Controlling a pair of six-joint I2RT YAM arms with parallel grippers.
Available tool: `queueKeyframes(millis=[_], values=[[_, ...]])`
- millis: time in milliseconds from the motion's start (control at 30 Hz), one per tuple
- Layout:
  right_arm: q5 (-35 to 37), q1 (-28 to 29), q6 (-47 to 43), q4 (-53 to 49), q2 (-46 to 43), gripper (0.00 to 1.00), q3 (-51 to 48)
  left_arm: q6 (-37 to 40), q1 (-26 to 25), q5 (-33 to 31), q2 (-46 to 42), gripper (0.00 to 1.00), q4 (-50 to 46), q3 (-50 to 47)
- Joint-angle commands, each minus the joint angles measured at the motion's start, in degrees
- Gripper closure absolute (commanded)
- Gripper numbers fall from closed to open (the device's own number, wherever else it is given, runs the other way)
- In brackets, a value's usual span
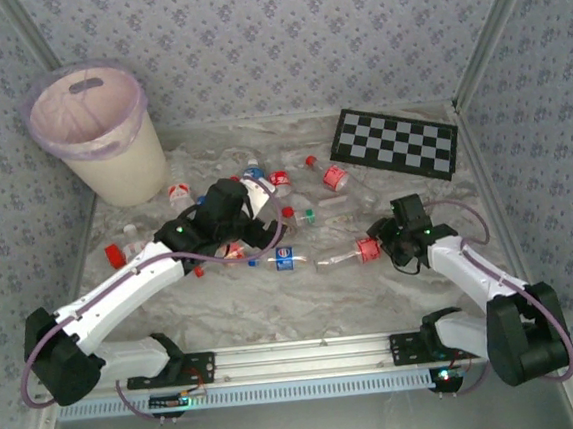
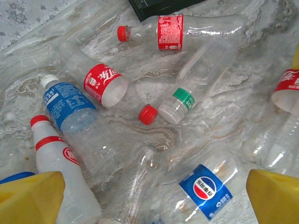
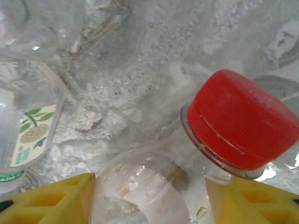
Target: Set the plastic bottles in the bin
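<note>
Several clear plastic bottles lie scattered mid-table. My right gripper (image 3: 149,200) is closing on the neck of one lying bottle (image 3: 140,186) with a red cap (image 3: 243,116); its yellow fingers (image 3: 56,200) are on both sides. From above, that gripper (image 1: 384,241) is at the bottle's red end (image 1: 368,250). My left gripper (image 1: 251,213) hovers open over the pile. Below its open fingers (image 2: 32,196) lie a Pepsi-labelled bottle (image 2: 205,189) and a crushed clear one (image 2: 135,182). The cream bin (image 1: 127,168) with a pink liner stands at the far left.
A black-and-white checkerboard (image 1: 396,143) lies at the far right. More bottles lie around: blue-labelled (image 2: 70,105), red-labelled (image 2: 105,84), green-capped (image 2: 184,98), a white one (image 2: 56,158) and a leaf-labelled one (image 3: 32,130). Patterned walls close in the table on three sides.
</note>
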Motion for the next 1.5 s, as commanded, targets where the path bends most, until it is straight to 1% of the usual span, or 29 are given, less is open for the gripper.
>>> queueKeyframes(millis=[0,67,133,200,300,433,467,567,667,733,867,967,1067,1200,1467], values=[[1.77,0.57,-2.35,-2.15,-3.21,0.51,1.6,-4.14,-0.35,4.58,-0.51,0.0,0.34,2.06],[2.0,0.64,-3.05,-3.29,-5.03,0.58,2.4,-5.54,-0.38,5.84,-0.17,0.0,1.23,2.79],[2.14,0.72,-4.97,-4.57,-6.24,0.62,4.24,-7.06,-0.36,6.25,0.58,0.0,1.91,3.81],[1.56,0.97,-8.65,-5.17,-6.71,0.63,6.62,-8.52,-0.41,8.09,1.6,0.0,2.65,4.72],[-1.45,2.28,-17.68,-4.47,-5.92,0.62,10.55,-10.83,-0.37,14.86,3.34,0.0,6.14,4.75],[-7.04,5.6,-28.8,-4.58,-3.18,0.62,16.55,-12.78,-0.37,26.26,7.35,0.0,6.93,7.27],[-7.75,6.29,-30.73,-5.29,-2.19,0.62,18.27,-13.18,-0.48,28.27,7.97,0.0,7.62,7.43],[-8.76,8.68,-35.83,-6.73,0.7,0.62,22.48,-13.98,-0.59,30.87,9.14,0.0,9.58,7.45],[-8.85,11.38,-39.07,-6.68,2.85,0.62,25.46,-14.25,-1.39,31.01,10.54,0.0,10.39,7.63],[-9.06,12.22,-39.56,-6.25,3.83,0.62,26.91,-13.4,-2.26,30.53,12.13,0.0,8.74,8.66],[-9.54,12.57,-39.82,-6.03,5.26,0.62,29.43,-13.14,-3.07,30.44,14.14,0.0,7.34,9.57],[-9.73,12.61,-40.13,-5.6,5.73,0.62,30.41,-12.41,-3.06,27.82,15.86,0.0,4.63,11.24],[-9.62,12.61,-40.1,-4.69,5.65,0.62,30.5,-12.1,-3.01,27.16,16.92,0.06,4.77,11.3],[-10.09,12.65,-39.52,-4.34,5.44,0.62,31.01,-12.53,-3.07,26.54,17.31,0.2,4.59,11.88],[-10.14,12.18,-39.57,-3.57,5.63,0.62,31.71,-11.99,-3.07,26.28,18.06,0.31,5.24,12.1]])
